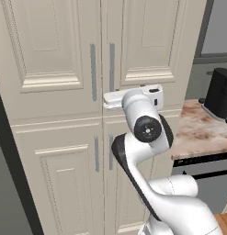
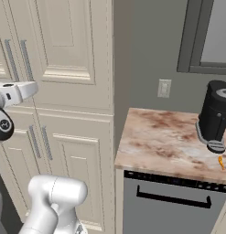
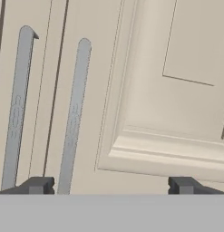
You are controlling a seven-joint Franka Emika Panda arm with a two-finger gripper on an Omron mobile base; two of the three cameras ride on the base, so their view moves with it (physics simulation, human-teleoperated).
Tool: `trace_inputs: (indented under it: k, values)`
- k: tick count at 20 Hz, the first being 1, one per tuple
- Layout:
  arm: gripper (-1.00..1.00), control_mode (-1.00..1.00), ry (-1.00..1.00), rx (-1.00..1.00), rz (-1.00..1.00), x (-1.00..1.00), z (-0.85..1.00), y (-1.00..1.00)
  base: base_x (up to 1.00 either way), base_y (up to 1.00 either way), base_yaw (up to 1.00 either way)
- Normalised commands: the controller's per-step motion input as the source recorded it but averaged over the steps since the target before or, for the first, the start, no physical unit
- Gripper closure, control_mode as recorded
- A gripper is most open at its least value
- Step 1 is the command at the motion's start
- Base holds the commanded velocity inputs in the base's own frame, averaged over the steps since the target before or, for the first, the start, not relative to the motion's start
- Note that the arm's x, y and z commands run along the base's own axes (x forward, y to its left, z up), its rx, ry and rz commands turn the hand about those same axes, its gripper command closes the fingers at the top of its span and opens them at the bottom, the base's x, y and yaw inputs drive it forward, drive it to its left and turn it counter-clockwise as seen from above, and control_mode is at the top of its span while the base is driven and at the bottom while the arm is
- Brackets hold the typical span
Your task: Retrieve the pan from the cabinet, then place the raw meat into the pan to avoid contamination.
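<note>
Hand view first: you are looking straight at the tall cream cabinet with raised-panel double doors (image 3: 177,90), very close. Its two grey vertical bar handles (image 3: 75,118) run side by side up the left half of that view, one on each door, with the door seam between them. The gripper (image 3: 111,186) has its two dark fingertips (image 3: 38,185) spread wide apart, nothing between them; the left tip sits just beside the lower end of the handles, the right tip lies over the raised moulding of the right door panel.

From the left base view you can see the white arm rising from the lower right and reaching forward, with the gripper (image 1: 112,99) held level at the seam of the upper doors, near the bottom of the upper bar handles (image 1: 93,71). You cannot tell from these views whether it touches the door. All four cabinet (image 1: 50,69) doors are closed.

From the right base view, the brown-and-white marbled stone countertop (image 2: 164,137) adjoins the cabinet (image 2: 73,68) on its right, above a dark grey dishwasher front (image 2: 169,205). A black cylindrical appliance (image 2: 215,114) stands at the counter's right end. The raw meat, a tiny orange-yellow elongated piece (image 2: 221,162), lies on the counter just in front of that appliance, well apart from the gripper.
</note>
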Motion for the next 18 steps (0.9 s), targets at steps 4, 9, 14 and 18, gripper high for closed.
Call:
trace_inputs:
  k: [4,9,14,18]
  values:
    - [-1.0,-1.0,-0.16,0.0,0.0,0.12,0.17,0.1,0.0,0.0,0.0]
    - [-1.0,-1.0,-0.18,0.0,0.0,0.06,0.16,0.1,0.0,0.0,0.0]
    - [-1.0,-1.0,-0.19,0.0,0.0,0.06,0.17,0.11,0.0,0.0,0.0]
    - [-1.0,-1.0,-0.17,0.0,0.0,0.03,0.17,0.05,0.0,0.0,0.0]
